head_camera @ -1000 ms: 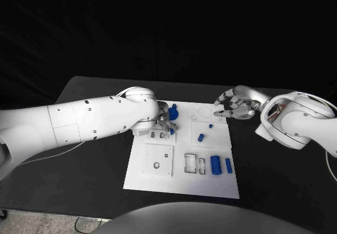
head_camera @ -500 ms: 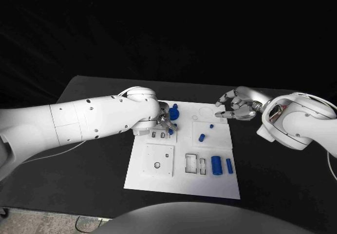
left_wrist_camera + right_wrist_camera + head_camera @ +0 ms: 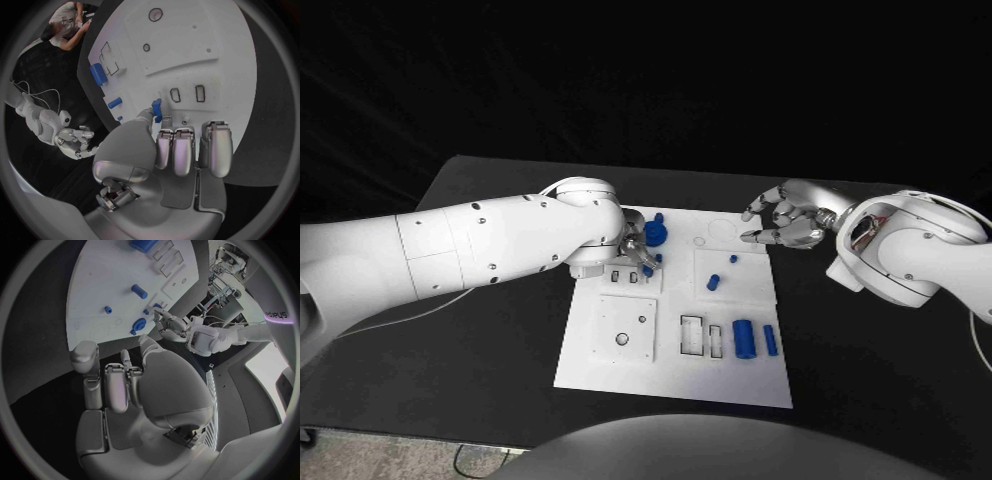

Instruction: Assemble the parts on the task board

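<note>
Two glossy white arms are showing rounded, bulbous shells; the left arm (image 3: pixel 473 245) is carrying small dark screw dots along its casing, and a thin pale cable is trailing from beneath it. The right arm (image 3: pixel 913 250) is exposing an opening at its wrist joint with reddish wiring inside and a thin cable looping over it. Each arm is ending in a silver metallic many-fingered hand: the left hand (image 3: pixel 169 150) and right hand (image 3: pixel 125 385) are displaying smooth grey segmented fingers and a domed palm casing.
</note>
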Robot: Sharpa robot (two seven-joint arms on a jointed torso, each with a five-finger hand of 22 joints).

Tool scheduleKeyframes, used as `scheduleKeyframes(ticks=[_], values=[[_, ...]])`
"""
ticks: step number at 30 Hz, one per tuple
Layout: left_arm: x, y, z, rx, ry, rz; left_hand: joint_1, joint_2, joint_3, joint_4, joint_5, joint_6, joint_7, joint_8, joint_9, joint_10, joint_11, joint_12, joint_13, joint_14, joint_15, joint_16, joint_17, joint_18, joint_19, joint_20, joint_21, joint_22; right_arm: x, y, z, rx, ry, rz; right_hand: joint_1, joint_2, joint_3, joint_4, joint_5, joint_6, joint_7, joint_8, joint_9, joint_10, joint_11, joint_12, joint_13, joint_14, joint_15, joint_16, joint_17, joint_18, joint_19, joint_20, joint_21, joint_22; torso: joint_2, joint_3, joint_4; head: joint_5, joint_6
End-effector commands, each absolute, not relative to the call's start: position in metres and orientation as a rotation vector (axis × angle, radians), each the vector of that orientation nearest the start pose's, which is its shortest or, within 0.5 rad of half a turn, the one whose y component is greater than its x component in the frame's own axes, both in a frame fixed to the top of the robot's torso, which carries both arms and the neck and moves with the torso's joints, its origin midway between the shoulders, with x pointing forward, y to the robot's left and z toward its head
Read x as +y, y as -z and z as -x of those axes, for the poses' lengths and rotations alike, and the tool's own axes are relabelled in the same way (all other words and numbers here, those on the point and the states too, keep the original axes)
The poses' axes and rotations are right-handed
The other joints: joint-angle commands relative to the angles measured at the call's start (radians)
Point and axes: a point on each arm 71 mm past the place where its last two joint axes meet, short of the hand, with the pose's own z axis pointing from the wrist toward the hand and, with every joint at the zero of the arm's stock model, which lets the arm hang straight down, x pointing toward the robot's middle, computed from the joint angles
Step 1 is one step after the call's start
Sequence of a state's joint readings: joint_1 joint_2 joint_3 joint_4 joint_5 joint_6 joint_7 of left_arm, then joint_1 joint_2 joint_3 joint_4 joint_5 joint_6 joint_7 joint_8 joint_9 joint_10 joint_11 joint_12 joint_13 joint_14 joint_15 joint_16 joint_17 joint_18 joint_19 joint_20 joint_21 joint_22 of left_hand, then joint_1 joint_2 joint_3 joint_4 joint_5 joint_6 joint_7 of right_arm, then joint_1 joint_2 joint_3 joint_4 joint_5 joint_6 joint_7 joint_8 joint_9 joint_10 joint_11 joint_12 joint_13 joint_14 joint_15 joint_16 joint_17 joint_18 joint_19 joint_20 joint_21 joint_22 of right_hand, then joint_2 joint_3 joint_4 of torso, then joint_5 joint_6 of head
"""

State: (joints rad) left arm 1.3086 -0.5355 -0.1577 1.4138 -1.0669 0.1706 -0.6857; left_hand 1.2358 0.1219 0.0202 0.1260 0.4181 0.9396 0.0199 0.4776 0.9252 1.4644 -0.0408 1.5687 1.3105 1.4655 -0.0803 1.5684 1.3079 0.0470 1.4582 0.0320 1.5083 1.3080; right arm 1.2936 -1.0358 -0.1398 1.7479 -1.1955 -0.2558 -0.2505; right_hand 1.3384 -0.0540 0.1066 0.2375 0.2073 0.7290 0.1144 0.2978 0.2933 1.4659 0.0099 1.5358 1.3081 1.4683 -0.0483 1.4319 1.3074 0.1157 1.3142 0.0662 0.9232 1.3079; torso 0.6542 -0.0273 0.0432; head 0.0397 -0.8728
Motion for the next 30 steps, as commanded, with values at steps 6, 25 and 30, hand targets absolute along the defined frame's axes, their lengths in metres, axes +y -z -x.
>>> scheduleKeyframes(ticks=[6,25,30], values=[[0.116,0.223,-0.482,2.401,0.290,-0.008,-0.029,-0.040,0.076,-0.006,0.006,0.019,-0.001,-0.026,0.023,0.106,-0.003,0.002,0.260,0.105,-0.005,0.002,0.263,-0.011,-0.003,-0.004,-0.008,0.130,-0.237,0.177,-0.443,1.894,-0.636,-0.111,0.001,0.008,-0.002,-0.005,0.005,0.006,-0.002,0.007,-0.002,0.053,0.010,-0.006,0.225,0.043,0.006,-0.009,0.128,0.012,-0.008,0.002,-0.013,0.051,0.000,-0.0007,0.0002,-0.012,0.000],[0.133,0.222,-0.476,2.382,0.298,0.032,-0.079,-0.078,0.179,-0.008,0.001,0.024,0.003,-0.064,0.055,0.106,0.000,0.002,0.260,0.105,-0.003,0.002,0.263,-0.010,-0.004,-0.002,-0.012,0.131,-0.239,0.179,-0.442,1.914,-0.638,-0.129,0.003,0.010,-0.002,-0.007,0.005,0.000,-0.001,0.004,-0.007,0.048,0.010,-0.011,0.220,0.039,0.006,-0.018,0.121,0.013,-0.011,0.002,-0.024,0.047,-0.001,-0.0004,0.0023,0.001,0.000],[0.133,0.223,-0.475,2.378,0.292,0.031,-0.088,-0.082,0.195,-0.007,-0.006,0.019,0.006,-0.078,0.055,0.106,0.002,0.002,0.260,0.105,-0.001,0.002,0.263,-0.010,-0.004,-0.001,-0.012,0.131,-0.239,0.180,-0.442,1.919,-0.637,-0.132,0.003,0.010,-0.002,-0.007,0.005,0.000,-0.001,0.004,-0.007,0.048,0.010,-0.011,0.220,0.039,0.006,-0.018,0.121,0.013,-0.011,0.002,-0.024,0.047,-0.001,-0.0001,0.0007,0.004,0.000]])
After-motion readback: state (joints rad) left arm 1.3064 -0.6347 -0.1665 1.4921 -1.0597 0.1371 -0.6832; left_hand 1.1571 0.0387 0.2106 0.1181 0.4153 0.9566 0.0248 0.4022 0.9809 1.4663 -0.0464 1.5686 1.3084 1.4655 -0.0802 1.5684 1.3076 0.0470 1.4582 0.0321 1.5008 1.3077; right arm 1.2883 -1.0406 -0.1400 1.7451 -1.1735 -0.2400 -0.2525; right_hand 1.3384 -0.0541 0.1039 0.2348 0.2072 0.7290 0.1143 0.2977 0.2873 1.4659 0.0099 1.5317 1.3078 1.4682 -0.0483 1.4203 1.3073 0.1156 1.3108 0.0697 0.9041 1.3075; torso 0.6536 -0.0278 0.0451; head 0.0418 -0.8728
